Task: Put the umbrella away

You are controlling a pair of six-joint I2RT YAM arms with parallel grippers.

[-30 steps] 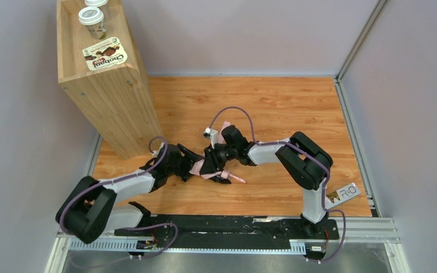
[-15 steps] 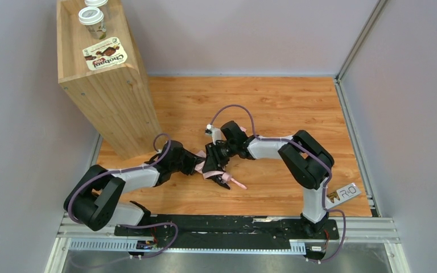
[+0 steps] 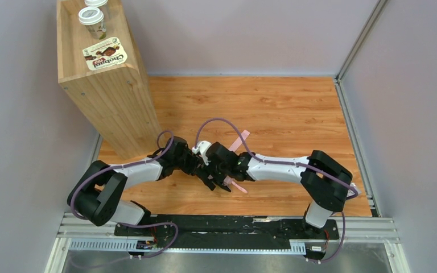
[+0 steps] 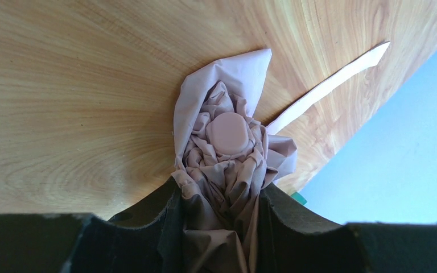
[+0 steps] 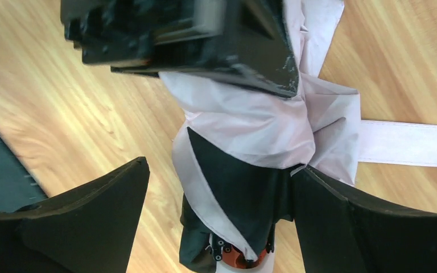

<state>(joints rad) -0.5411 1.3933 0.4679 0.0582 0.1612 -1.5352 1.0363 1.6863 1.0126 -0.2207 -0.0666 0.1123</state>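
The umbrella is a small crumpled pale pink bundle with black parts, lying on the wooden floor between both grippers. My left gripper is shut on its pink fabric, and in the left wrist view the round pink cap sticks out past the fingers. My right gripper is open. In the right wrist view its jaws straddle the umbrella's black underside, with the right finger against the fabric. The thin pink strap trails away toward the far right.
A tall wooden box stands at the back left, with paper cups and a Chobani pack on top. Grey walls close in the left, back and right sides. A metal rail runs along the near edge.
My right gripper has turned and moved slightly nearer over the bundle. The left gripper has closed on the fabric. The strap has flipped out toward the far right.
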